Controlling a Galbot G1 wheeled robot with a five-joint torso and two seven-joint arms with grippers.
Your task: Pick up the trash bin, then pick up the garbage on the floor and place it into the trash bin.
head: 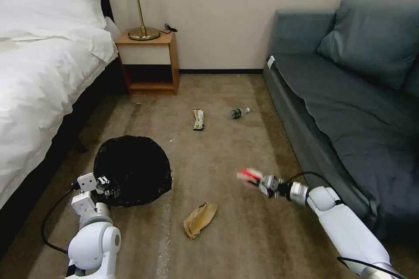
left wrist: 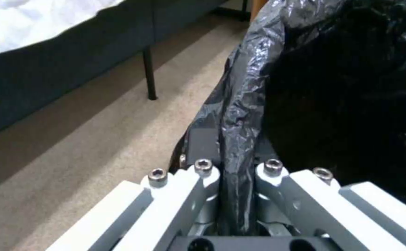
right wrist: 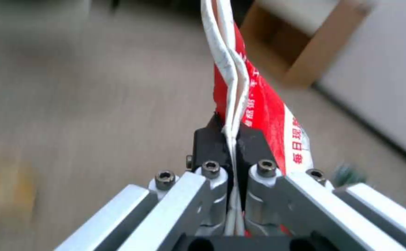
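The trash bin (head: 133,170), lined with a crinkled black bag, hangs at the lower left with my left gripper (head: 106,182) shut on its rim (left wrist: 233,115). My right gripper (head: 260,182) is shut on a crushed red-and-white paper cup (head: 248,176), flattened between the black pads (right wrist: 205,144), held above the carpet to the right of the bin. The cup (right wrist: 254,101) sticks out past the fingertips. Other garbage lies on the carpet: crumpled brown paper (head: 199,219) near the bin, a tan-green snack wrapper (head: 198,119) and a clear plastic bottle (head: 238,113) farther off.
A white bed (head: 39,74) runs along the left, with a dark leg (left wrist: 149,75) close to the bin. A wooden nightstand (head: 150,59) with a brass lamp (head: 142,4) stands at the back. A grey sofa (head: 349,104) lines the right side.
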